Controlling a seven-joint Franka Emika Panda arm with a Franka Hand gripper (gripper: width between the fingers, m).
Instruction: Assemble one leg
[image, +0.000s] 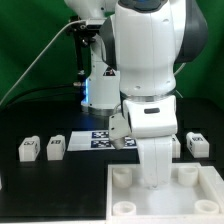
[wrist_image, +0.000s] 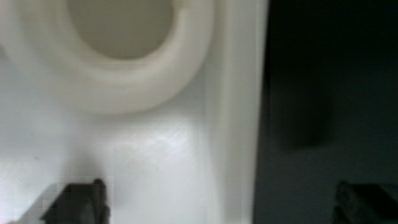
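Hand (wrist_image: 217, 203) unclenched over round socket (wrist_image: 121, 40) (both views) — loose legs (image: 28, 150), exterior view alone.

A plain green backdrop (image: 28, 45) is seen behind the scene in the exterior view, on both the left and the right. Below it a black, matte worktop (image: 60, 185) is spread out to the near edge. The scene is lit softly and evenly. In the wrist view the worktop is shown only as a dark, blurred band.

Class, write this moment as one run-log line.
gripper: open, empty | position: over white panel edge, beside round socket | legs: loose on table
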